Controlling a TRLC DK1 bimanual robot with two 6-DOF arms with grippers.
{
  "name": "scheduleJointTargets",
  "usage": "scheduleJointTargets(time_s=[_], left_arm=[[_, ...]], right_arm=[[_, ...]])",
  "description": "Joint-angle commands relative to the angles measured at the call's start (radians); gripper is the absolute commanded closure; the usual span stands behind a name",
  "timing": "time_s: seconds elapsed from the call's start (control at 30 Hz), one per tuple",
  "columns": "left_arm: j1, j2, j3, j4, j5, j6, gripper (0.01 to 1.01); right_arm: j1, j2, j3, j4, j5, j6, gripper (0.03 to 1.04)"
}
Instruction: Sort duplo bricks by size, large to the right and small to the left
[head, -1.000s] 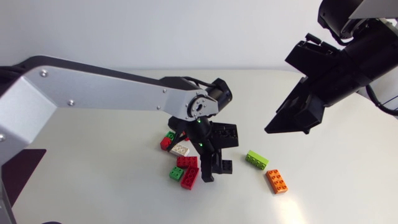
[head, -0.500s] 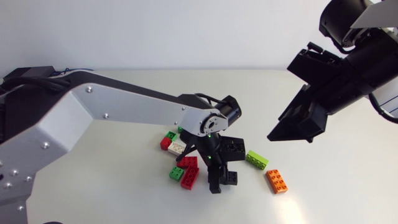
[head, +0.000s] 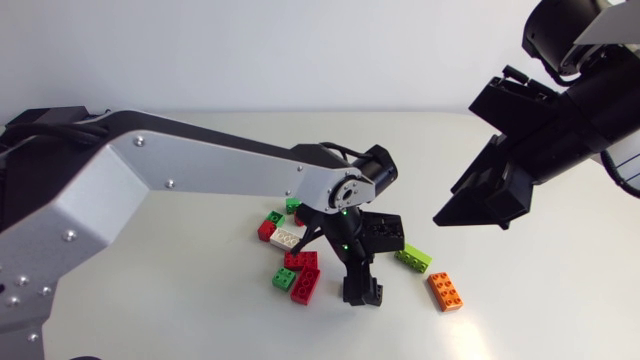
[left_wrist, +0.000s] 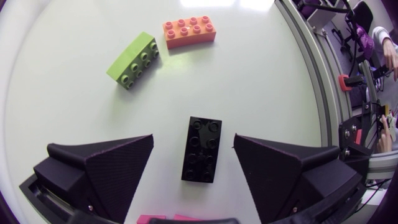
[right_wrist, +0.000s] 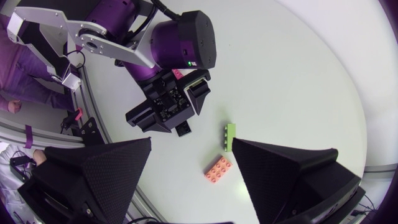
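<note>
Left tool (left_wrist: 193, 139) rightward; open astride brick (left_wrist: 201, 151)

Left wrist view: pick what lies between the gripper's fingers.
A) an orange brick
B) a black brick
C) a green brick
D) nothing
B: the black brick lies on the table between the fingers of the open left gripper, touching neither.

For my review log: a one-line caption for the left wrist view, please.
Open left end effector straddles a black brick; lime brick and orange brick lie ahead.
</note>
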Motion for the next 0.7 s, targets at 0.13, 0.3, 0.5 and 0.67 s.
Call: scheduleJointTargets(time_s=[0.13,0.3,0.5,0.67], left_arm=[[0.094,-0.144,0.038,-0.083,0.0,-0.017,0.044],[0.175,-0.272,-0.025,-0.148,-0.028,-0.011,0.044],[0.274,-0.368,-0.116,-0.122,-0.057,-0.039,0.044],[0.329,-0.358,-0.191,0.003,-0.12,-0.126,0.044]], right_arm=[[0.01,-0.013,0.005,-0.014,-0.008,-0.013,0.13],[0.046,-0.018,0.004,-0.009,-0.013,0.008,0.13],[0.094,-0.018,-0.019,0.014,-0.013,0.03,0.13],[0.129,-0.013,-0.047,0.039,-0.013,0.057,0.13]])
